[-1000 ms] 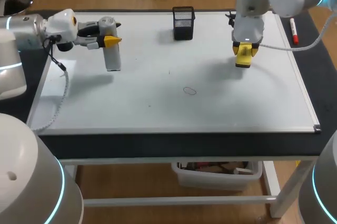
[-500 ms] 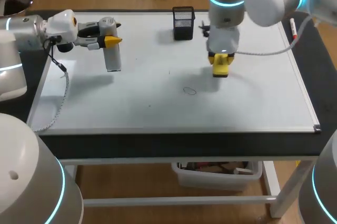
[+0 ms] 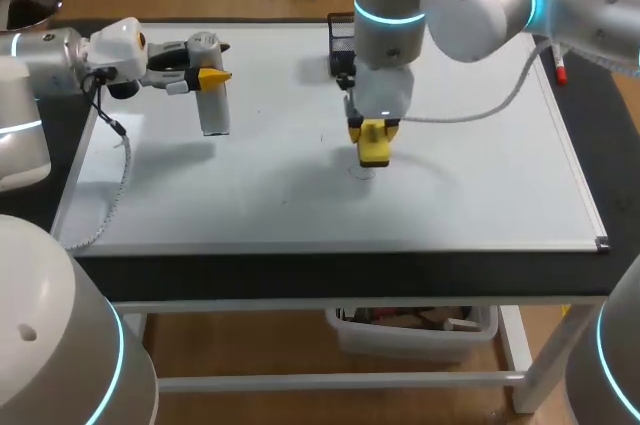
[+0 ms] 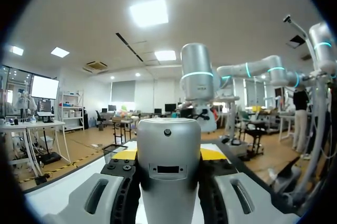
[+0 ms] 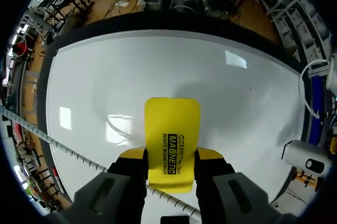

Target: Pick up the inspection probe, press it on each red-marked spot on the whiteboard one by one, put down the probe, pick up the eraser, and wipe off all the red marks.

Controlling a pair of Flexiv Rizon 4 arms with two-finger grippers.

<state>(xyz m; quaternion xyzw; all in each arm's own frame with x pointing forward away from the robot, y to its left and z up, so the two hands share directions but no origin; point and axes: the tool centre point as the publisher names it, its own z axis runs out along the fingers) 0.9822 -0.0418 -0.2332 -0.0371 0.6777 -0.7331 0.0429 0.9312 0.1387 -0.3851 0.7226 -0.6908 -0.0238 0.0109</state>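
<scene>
The right arm's bulk hides part of the black mesh pen holder [image 3: 345,37] at the back of the whiteboard [image 3: 480,185], and the eraser [image 5: 172,142] covers part of a faint oval mark [image 3: 358,174] at the board's middle; the mark's colour is too pale to tell, and a few other tiny marks can be made out. The eraser's lower edge does not touch the board. The right end effector [image 3: 374,131] is narrowed onto the yellow eraser, one finger on each long side, directly over that mark. The left end effector [image 4: 168,155] grips the grey-white inspection probe [image 3: 214,110] from both sides over the board's far left part; in the left wrist view the probe's body hides most of the yellow tips. A red marker [image 3: 557,65] lies at the board's right edge.
</scene>
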